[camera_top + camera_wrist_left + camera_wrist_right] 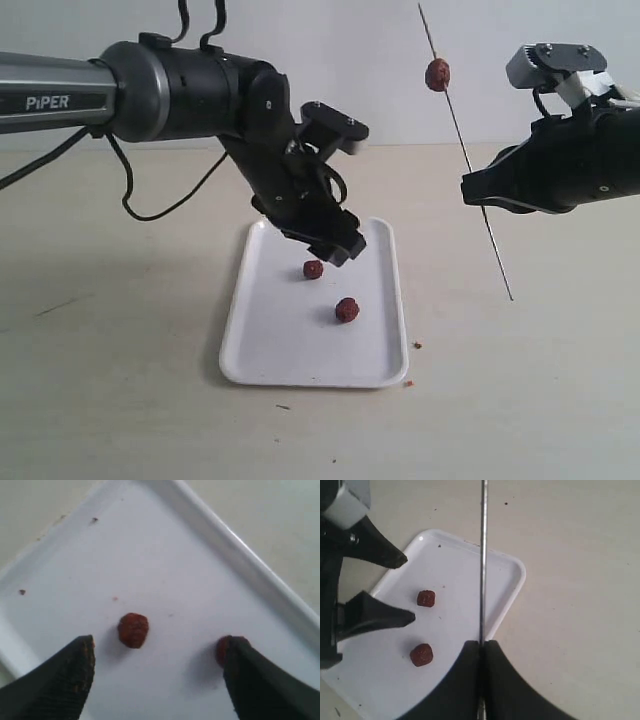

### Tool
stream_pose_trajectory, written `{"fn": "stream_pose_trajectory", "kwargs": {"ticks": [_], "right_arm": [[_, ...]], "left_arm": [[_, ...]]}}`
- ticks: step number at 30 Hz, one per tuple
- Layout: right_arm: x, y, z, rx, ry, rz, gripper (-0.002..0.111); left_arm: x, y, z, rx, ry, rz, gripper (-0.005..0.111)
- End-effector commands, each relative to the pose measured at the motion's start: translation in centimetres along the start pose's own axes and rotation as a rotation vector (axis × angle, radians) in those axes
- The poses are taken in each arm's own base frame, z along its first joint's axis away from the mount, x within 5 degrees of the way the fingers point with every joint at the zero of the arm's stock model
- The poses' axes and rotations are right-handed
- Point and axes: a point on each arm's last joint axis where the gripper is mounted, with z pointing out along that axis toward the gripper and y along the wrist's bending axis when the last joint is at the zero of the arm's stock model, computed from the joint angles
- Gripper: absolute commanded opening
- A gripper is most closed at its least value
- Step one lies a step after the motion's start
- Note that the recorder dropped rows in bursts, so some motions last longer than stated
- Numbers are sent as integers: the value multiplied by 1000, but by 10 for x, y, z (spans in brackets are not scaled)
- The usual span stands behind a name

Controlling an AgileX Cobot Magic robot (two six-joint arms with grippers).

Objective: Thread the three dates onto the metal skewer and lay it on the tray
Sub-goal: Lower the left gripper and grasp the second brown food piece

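The pale table (pixel 120 420) carries everything. The left arm (pixel 180 90) reaches in from the left of the exterior view and bends down over the tray; the right arm (pixel 580 170) stays on the right, raised off the table.

The white tray (pixel 290 355) lies flat at the middle of the table. The left gripper (pixel 335 250) hangs low over its far part, jaws spread wide and holding nothing. The right gripper (pixel 478 190) is clamped tight on the skewer (pixel 462 140), below the rod's middle.

The skewer is held in the air to the right of the tray, steep but tilted, with its upper end leaning toward the middle of the scene and its lower tip clear of the table. One date (pixel 437 74) is threaded on it near the upper end.

A second date (pixel 313 269) lies on the tray just below the left gripper's tips. A third date (pixel 347 310) lies on the tray nearer its middle, apart from the second. In the left wrist view, one date sits between the open fingers (pixel 65 680) and the other is half hidden behind one finger.

A few brown crumbs (pixel 417 345) lie on the table beside the tray's right edge.
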Motion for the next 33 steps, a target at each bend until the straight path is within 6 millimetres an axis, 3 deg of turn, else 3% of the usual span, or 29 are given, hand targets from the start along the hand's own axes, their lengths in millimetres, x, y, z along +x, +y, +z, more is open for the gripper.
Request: {"fn": "stream_pose_trajectory", "kwargs": {"ticks": [1,8,17,29,33], "right_arm": [[0,0,-3,1,-3,-18,0],[0,0,-3,1,-3,-18,0],[0,0,-3,2,-6,-12,0],[-1,-1,-3,6,-8,-12,0],[-1,-1,-3,6,-8,-12,0]], "left_arm": [[0,-30,1,28,62,53,71],[-2,-56,4,47,61,56,71],[10,-51,37,-5,136,33,71],[8,-53,40,-2,114,27,71],[11,-55,49,0,117,30,71]]}}
